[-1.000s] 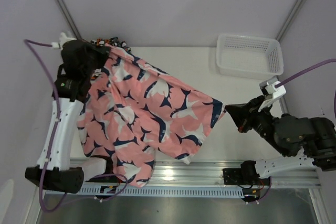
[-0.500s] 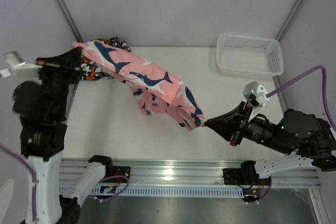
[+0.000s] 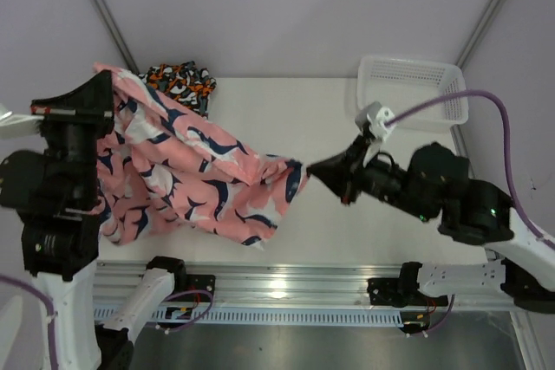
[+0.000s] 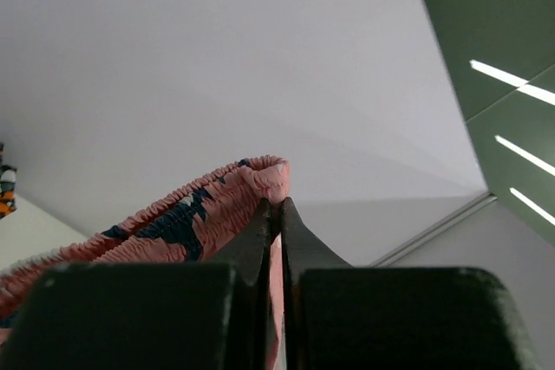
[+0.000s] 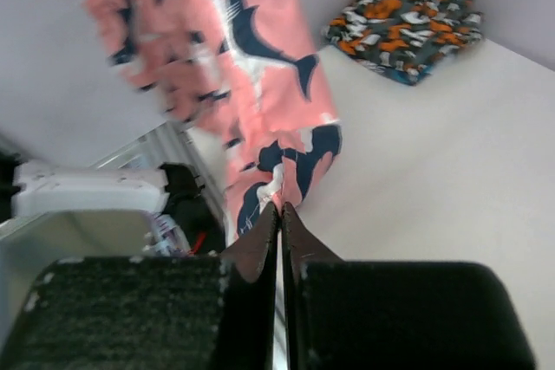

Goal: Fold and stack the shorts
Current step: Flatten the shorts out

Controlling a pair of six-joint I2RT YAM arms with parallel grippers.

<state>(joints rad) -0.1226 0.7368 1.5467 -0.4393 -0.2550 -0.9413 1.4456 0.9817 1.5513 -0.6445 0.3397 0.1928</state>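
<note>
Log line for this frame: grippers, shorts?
left gripper: shut on pink shorts waistband | right gripper: shut on their opposite edge | camouflage shorts: folded, far-left corner

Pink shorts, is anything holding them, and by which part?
The left tool pinches the pink shorts by the gathered waistband; the right tool pinches an edge at the opposite end.

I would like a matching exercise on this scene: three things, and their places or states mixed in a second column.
1. pink shorts
2. orange camouflage shorts
3. white basket

A. stands at the far right of the table
B. hangs between the left gripper and right gripper, both shut on it
C. lies folded at the far left

Pairs: 1-B, 2-C, 3-A
</note>
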